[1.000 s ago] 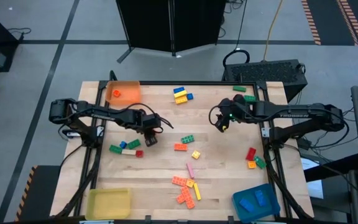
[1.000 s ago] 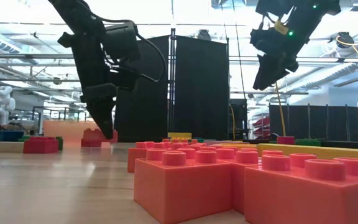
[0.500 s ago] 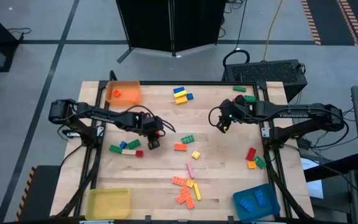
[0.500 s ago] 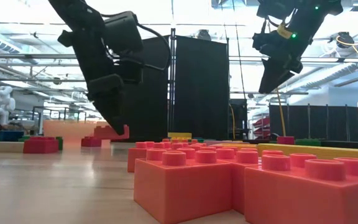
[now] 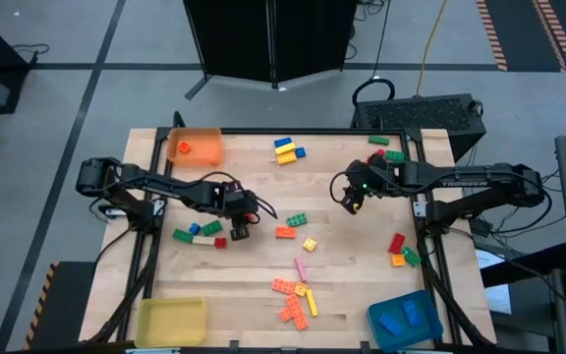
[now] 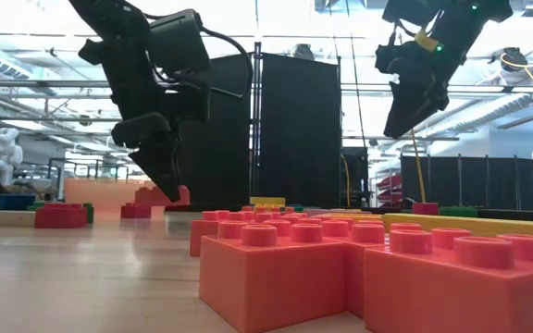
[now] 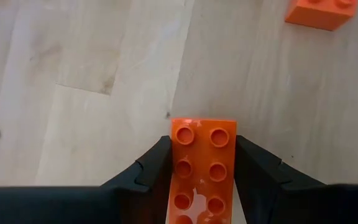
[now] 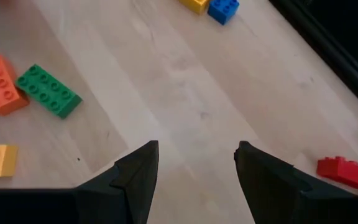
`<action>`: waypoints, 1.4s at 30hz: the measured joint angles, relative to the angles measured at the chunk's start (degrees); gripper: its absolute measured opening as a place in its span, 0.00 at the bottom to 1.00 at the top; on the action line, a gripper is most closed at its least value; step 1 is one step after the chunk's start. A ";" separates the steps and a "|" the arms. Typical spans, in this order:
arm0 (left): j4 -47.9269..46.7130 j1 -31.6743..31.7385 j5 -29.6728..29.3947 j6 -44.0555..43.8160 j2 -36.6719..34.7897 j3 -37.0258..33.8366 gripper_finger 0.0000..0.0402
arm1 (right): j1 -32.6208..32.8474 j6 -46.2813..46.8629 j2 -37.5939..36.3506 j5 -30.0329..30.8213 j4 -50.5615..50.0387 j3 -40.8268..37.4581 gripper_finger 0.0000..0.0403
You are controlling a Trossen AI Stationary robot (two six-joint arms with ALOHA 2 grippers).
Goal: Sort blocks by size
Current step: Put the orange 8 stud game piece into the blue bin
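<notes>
I hold my left pincer [image 5: 241,232] above the pale wooden surface [image 5: 263,265], and its two dark fingers [image 7: 157,165] are pinching a long orange studded plastic brick [image 7: 201,171] from both sides. The brick lies between the fingers with its two rows of studs facing my wrist camera, and its far end reaches out past the fingertips. In the low view the pincer [image 6: 167,171] hangs clear of the surface, so the brick is lifted.

I take this held brick as my landmark. Just beside it, toward the left edge of the surface, lies a small group of green, blue and red plastic bricks [image 5: 198,232]. On the other side of it, near, rests a short orange studded brick [image 5: 285,233] with a green studded brick [image 5: 296,219] and a small yellow square brick [image 5: 310,245] close to it. Well apart from my brick, at the far left corner, stands the orange square plastic tray [image 5: 195,146]. At the near edge, also well apart, are the yellow square tray [image 5: 172,321] and the blue square tray [image 5: 404,319].

My right pincer [image 5: 352,202] waits over the right half of the surface, well apart from the held brick, its fingers [image 8: 138,171] spread and holding nothing.
</notes>
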 joint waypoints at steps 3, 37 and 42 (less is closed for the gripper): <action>0.01 -0.13 0.02 0.10 0.00 0.00 0.35 | 0.04 -1.42 0.00 0.17 0.75 0.00 0.51; 30.71 -4.49 5.04 14.36 0.00 -0.98 0.35 | 0.04 -3.96 0.02 1.44 8.92 -4.74 0.51; 34.62 -4.46 5.07 16.49 0.00 -0.98 0.35 | 0.04 -3.51 0.02 1.44 7.47 -4.74 0.51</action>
